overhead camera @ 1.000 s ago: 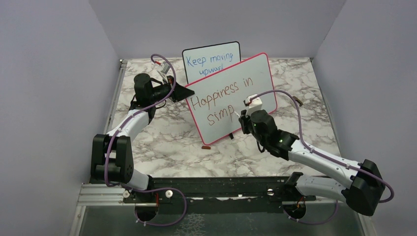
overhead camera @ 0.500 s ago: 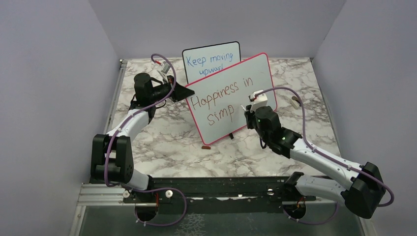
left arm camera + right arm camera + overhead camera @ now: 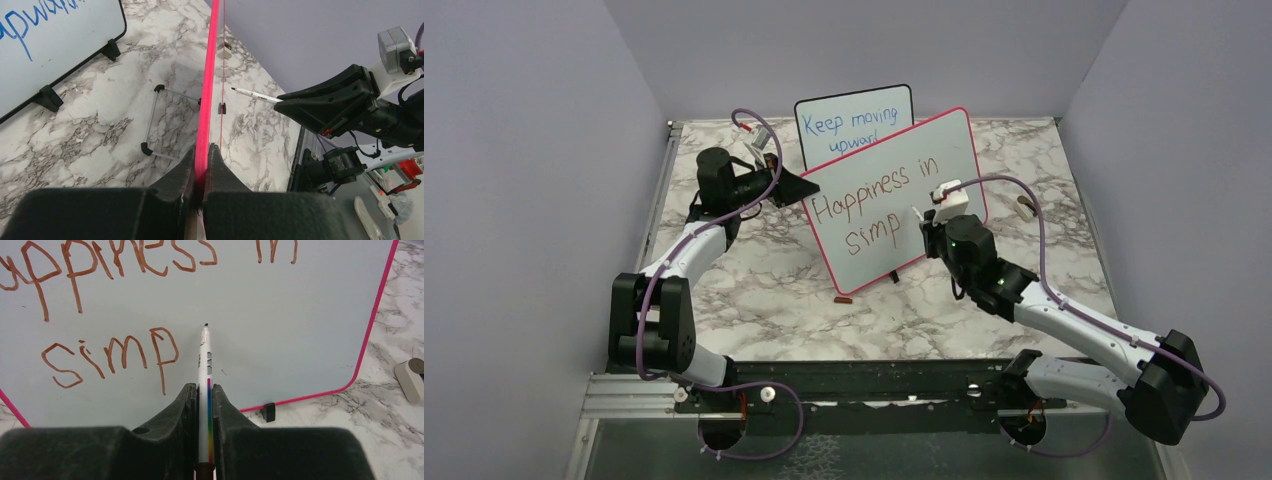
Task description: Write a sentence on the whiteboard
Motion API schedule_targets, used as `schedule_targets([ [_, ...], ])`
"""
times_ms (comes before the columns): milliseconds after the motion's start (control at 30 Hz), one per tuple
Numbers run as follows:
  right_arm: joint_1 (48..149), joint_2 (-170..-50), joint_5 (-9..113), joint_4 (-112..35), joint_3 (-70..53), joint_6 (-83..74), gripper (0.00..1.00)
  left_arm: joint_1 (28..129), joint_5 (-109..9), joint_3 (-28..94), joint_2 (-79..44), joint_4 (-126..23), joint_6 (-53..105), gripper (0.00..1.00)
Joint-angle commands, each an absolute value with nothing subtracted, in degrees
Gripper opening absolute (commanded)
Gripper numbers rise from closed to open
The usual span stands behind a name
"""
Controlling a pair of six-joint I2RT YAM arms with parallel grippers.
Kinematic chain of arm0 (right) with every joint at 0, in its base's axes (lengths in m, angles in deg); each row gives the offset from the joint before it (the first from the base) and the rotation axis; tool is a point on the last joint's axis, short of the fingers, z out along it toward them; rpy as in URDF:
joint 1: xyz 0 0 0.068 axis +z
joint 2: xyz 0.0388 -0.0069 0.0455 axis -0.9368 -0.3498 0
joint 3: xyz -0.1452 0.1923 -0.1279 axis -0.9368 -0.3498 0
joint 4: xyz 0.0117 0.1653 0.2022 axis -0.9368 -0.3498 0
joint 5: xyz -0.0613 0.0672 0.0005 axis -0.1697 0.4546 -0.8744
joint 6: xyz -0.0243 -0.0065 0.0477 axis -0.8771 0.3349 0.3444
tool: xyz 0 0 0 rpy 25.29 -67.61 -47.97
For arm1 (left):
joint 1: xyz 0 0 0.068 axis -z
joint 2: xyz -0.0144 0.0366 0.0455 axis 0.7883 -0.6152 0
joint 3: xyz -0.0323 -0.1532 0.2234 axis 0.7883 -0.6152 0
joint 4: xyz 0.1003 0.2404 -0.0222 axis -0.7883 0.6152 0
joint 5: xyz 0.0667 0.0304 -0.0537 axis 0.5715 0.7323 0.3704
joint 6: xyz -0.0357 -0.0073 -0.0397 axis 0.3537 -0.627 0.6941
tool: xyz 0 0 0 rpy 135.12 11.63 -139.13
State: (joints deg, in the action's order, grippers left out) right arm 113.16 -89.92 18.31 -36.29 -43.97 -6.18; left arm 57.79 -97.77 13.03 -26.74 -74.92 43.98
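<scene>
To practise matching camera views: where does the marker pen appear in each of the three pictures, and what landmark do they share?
Top external: marker pen just right of centre, in front of the whiteboard.
Left wrist: marker pen right of centre, pointing left.
Right wrist: marker pen bottom centre, pointing up.
Shared landmark: the whiteboard's pink-red frame.

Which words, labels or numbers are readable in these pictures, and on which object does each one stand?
"Happiness in": brownish-red, upper line on the pink-framed whiteboard.
"simp": same colour, on the line below, word unfinished.
"Keep moving upward": blue, on the black-framed board behind; the end of the last word is partly covered.
Print on the marker barrel: too small to read.
</scene>
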Motion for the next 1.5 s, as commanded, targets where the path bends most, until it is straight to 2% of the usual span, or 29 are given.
schedule_targets([
  [0,112.86,-89.65,19.04,-32.42,-43.49,-7.6,0.01,58.42,-93.8,12.33,-28.76,-68.13,38.19,0.0],
  [967,112.87,-95.79,23.42,-29.64,-39.75,-8.43,0.01,58.41,-93.95,12.68,-28.96,-67.73,38.08,0.0],
  [1467,112.86,-93.68,24.64,-37.7,-41.4,-6.26,0.01,58.38,-93.91,12.68,-28.85,-67.73,38.08,0.0],
])
